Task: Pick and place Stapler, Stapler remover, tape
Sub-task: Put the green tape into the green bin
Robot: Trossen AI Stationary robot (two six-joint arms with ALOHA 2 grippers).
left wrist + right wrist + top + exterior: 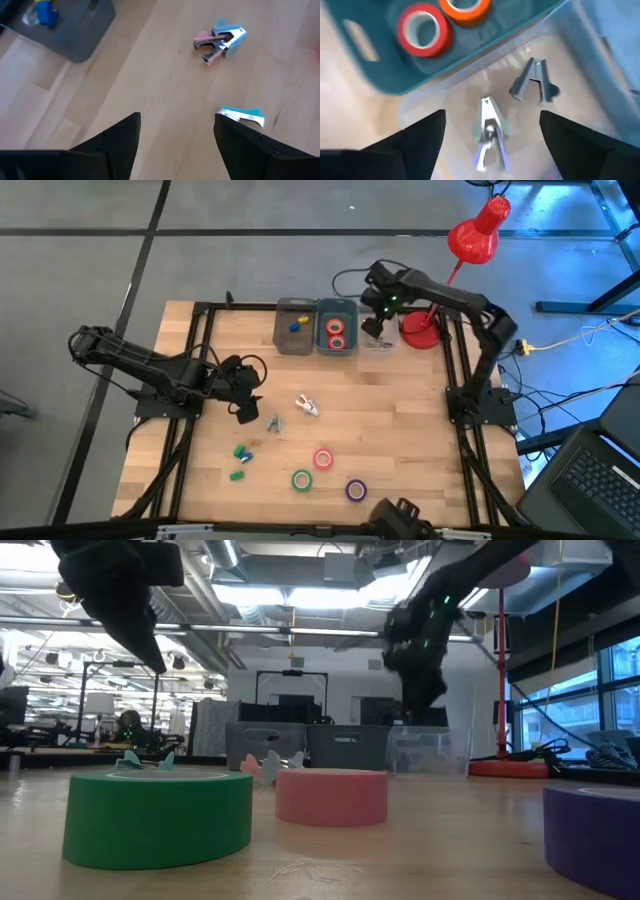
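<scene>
My left gripper (250, 410) (177, 117) hovers open over the wood, just left of a teal stapler remover (273, 423) (242, 116). A pink and blue pair of removers (307, 405) (220, 40) lies further right. My right gripper (374, 328) (492, 117) hangs open above the clear bin (380, 343), where at least three removers (490, 132) (535, 82) lie. Red tape (424, 30) and orange tape (467, 7) sit in the teal bin (337, 330). Pink tape (323, 459), green tape (302, 479) and purple tape (356, 490) lie flat near the table's near edge.
A grey bin (294, 325) at the far edge holds a blue stapler (46, 12) and a yellow piece. Small blocky green and blue pieces (241, 452) (237, 475) lie at near left. A red desk lamp (420, 330) stands right of the bins.
</scene>
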